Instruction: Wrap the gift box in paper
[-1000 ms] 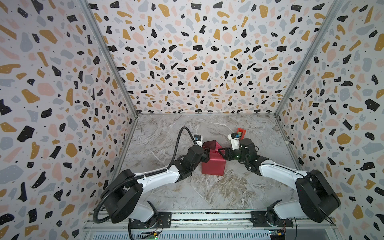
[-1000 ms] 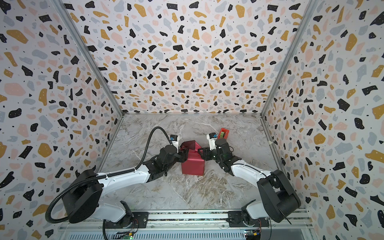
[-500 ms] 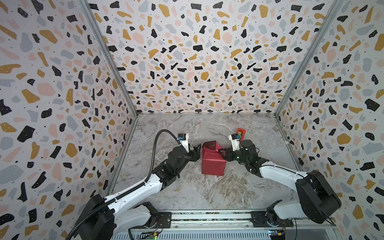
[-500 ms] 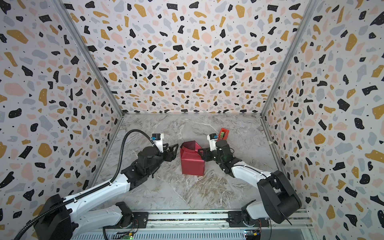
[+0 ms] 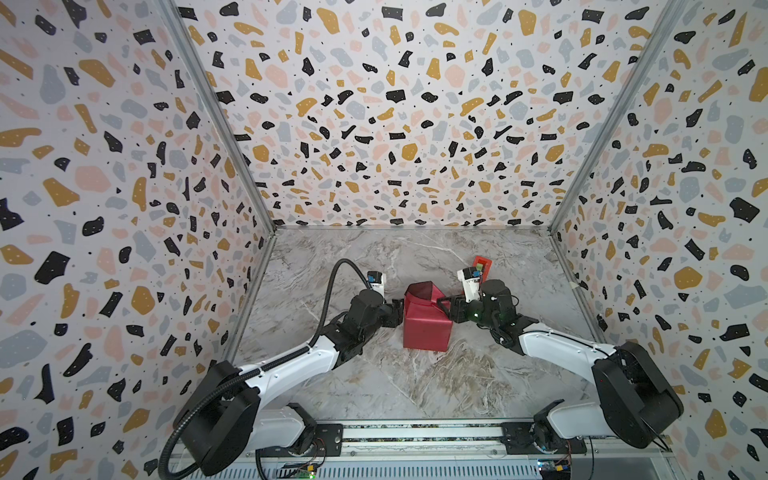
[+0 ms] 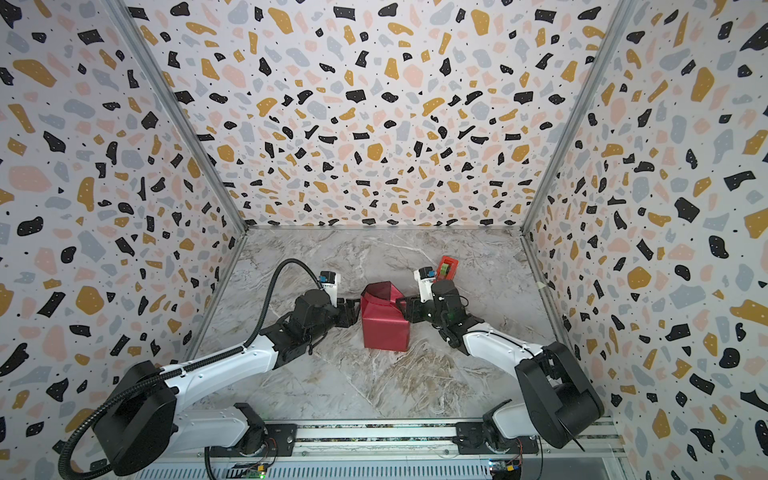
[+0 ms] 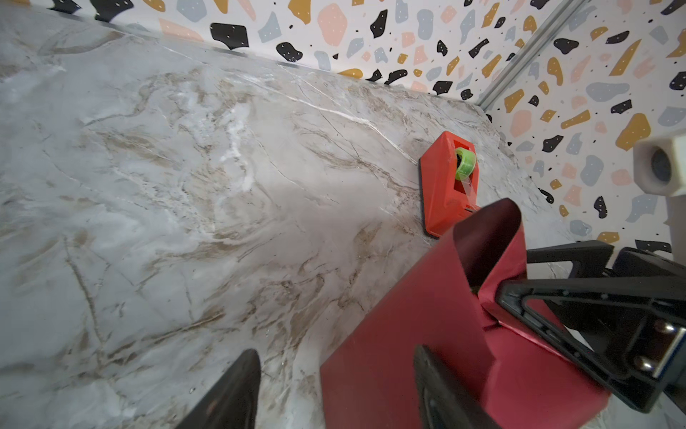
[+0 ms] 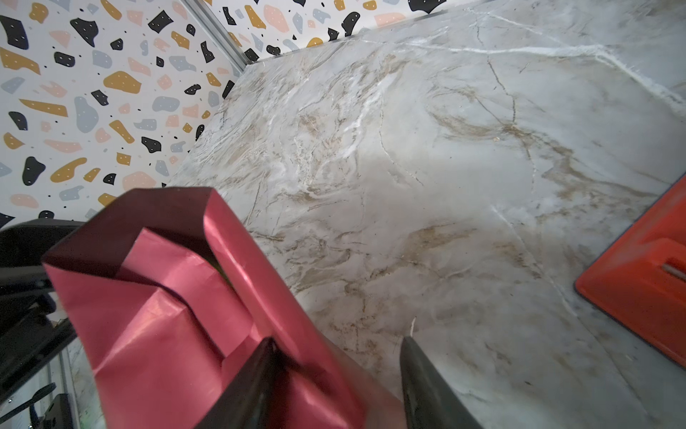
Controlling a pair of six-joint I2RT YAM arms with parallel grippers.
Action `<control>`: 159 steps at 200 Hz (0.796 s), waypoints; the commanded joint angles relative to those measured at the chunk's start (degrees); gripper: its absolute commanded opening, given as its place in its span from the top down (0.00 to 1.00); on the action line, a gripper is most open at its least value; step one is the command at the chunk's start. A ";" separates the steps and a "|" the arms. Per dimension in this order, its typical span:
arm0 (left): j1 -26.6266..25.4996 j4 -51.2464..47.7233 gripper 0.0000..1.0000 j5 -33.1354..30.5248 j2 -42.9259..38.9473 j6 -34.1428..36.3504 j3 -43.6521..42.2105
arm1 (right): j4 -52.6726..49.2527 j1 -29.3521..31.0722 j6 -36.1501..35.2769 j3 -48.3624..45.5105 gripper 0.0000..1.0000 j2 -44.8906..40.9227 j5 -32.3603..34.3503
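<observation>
Beside the paper [image 5: 426, 328], left end effector [image 5: 398, 312], right end effector [image 5: 445, 308] agape; green roll [image 7: 465, 163] left-wrist, not right-wrist.

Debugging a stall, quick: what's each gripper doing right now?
Left gripper: open, holding nothing.
Right gripper: open, jaws astride a flap of the paper.

Red-orange tape dispenser [image 7: 441, 193] sits on marble-patterned tabletop [image 5: 374, 382], right of centre, toward the back. Green tape roll [image 7: 466, 163] in its slot. Terrazzo-print walls [image 5: 395, 104] on three sides; metal posts [image 5: 220, 124] at corners.
</observation>
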 commanded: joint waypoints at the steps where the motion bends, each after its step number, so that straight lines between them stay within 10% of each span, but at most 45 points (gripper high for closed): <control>1: -0.71 3.24 0.34 1.82 1.12 0.71 1.89 | -6.89 0.23 -1.36 -1.53 0.46 -0.29 1.22; 159: -1.28 6.02 0.31 5.45 4.97 3.80 3.38 | -7.02 0.42 -1.47 -0.94 0.46 0.18 0.87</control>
